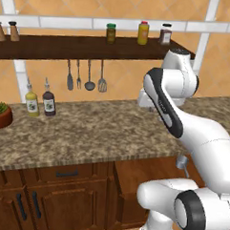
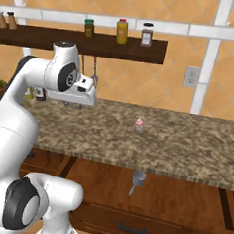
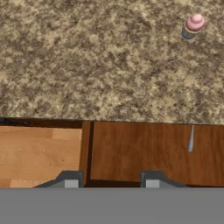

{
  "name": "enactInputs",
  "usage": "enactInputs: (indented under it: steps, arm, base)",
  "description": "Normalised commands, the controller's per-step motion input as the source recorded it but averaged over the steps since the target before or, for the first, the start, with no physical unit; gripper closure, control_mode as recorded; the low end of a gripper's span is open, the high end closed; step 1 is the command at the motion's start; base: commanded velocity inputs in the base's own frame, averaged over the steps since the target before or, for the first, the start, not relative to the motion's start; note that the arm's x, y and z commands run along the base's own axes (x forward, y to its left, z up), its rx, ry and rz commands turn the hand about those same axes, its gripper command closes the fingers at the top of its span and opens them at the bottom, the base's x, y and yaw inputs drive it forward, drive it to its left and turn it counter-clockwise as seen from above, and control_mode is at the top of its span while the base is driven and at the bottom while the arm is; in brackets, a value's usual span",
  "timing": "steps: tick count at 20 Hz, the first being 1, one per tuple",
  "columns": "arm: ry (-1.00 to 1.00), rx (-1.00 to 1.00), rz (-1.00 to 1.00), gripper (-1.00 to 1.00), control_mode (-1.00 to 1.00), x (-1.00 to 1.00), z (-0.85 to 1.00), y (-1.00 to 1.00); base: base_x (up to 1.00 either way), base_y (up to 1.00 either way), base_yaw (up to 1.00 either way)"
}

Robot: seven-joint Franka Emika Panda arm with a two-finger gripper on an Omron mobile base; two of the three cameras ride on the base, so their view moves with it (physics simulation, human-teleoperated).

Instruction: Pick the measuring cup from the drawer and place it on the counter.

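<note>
The measuring cup (image 2: 138,179) lies in the open drawer (image 2: 182,201), close under the counter's front edge, its thin handle pointing outward. It also shows in the left base view as a small silver cup (image 1: 182,162) beside my arm. From the hand camera, the handle (image 3: 190,139) sticks out on the drawer (image 3: 140,151) bottom, and the bowl is hidden beneath the counter (image 3: 100,65). My gripper (image 3: 111,180) is open and holds nothing. It hangs above the counter (image 2: 152,141), to the left of the cup and well higher.
A pink-and-white cupcake item (image 2: 139,124) stands on the counter behind the drawer. Two bottles (image 1: 40,102) and a plant pot (image 1: 0,114) sit at the far left. Utensils (image 1: 85,77) hang under the wall shelf (image 1: 82,46), which carries jars.
</note>
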Motion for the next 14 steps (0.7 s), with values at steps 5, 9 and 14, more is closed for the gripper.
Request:
enactInputs:
  steps: [5,9,14]
  arm:
    - [-0.07,0.00,0.00,-1.00,-1.00,-0.19,0.00,0.00]
    - [-0.04,0.00,0.00,-1.00,-1.00,-0.42,0.00,0.03]
    - [0.00,0.00,0.00,-1.00,1.00,0.00,0.00,0.00]
  base:
    - [0.00,0.00,0.00]
    - [0.00,0.00,0.00]
    - [-0.28,0.69,0.00]
